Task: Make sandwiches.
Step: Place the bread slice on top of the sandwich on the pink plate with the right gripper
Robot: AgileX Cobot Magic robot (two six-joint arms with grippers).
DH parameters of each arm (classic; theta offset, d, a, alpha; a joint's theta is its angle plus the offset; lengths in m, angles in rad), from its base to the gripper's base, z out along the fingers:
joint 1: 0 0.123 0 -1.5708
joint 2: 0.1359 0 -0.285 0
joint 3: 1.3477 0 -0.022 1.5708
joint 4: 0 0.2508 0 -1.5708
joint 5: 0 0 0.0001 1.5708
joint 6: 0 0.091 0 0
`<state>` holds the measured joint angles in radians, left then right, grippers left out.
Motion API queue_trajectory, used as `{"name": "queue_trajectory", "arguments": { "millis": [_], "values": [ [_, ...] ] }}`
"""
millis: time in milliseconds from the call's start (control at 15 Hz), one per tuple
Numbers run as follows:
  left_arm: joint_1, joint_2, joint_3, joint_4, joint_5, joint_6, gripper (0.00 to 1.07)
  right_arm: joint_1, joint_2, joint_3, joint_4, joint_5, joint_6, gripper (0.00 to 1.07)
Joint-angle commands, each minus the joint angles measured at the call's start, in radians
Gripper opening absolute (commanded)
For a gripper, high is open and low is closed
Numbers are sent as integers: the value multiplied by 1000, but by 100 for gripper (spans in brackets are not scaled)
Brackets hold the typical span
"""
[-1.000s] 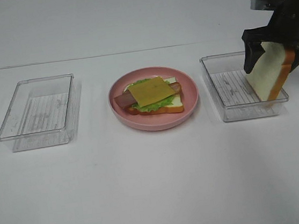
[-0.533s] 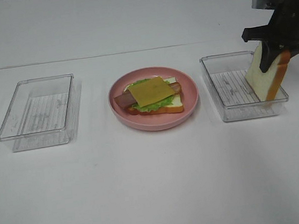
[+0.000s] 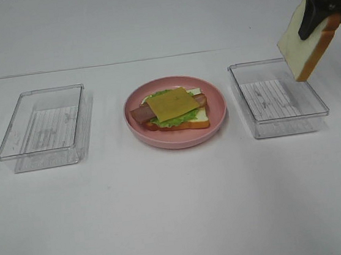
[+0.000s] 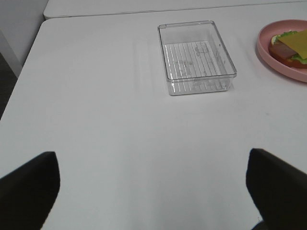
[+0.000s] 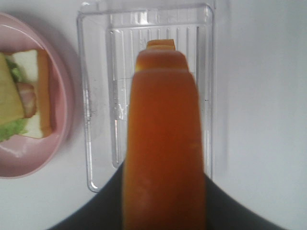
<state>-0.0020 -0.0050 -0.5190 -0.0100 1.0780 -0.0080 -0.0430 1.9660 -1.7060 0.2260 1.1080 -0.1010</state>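
R gripper clamped on bread slice, upper right, above clear tray; L gripper wide open, holding nothing

- The right gripper is black in the high exterior view, with a matte surface that gives no shine.
- Its shape there is angular: a flat, wide part at the top and one narrow dark finger that becomes thinner toward its tip.
- No cables, screws or markings can be made out on it; it is small and sits at the edge of that view.
- In the right wrist view only two dark fingers of the right gripper show, very blurred.
- The left gripper shows in its wrist view as two black fingers, blunt and with rounded corners, plain and without detail.
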Motion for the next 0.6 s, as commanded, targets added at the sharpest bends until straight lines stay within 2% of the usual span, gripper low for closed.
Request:
{"name": "queue_trajectory", "arguments": {
  "millis": [67,267,333,600],
  "values": [
    [4,-6,2,-7,-4,-1,98,1,-57,3,35,17,0,0],
    [4,-6,2,-7,-4,-1,98,12,-109,3,75,25,-16,0],
    [4,-6,2,-7,-4,-1,98,47,-114,3,110,30,-30,0],
    [4,-6,2,-7,-4,-1,98,197,-112,3,110,-19,-31,0]
  ]
}}
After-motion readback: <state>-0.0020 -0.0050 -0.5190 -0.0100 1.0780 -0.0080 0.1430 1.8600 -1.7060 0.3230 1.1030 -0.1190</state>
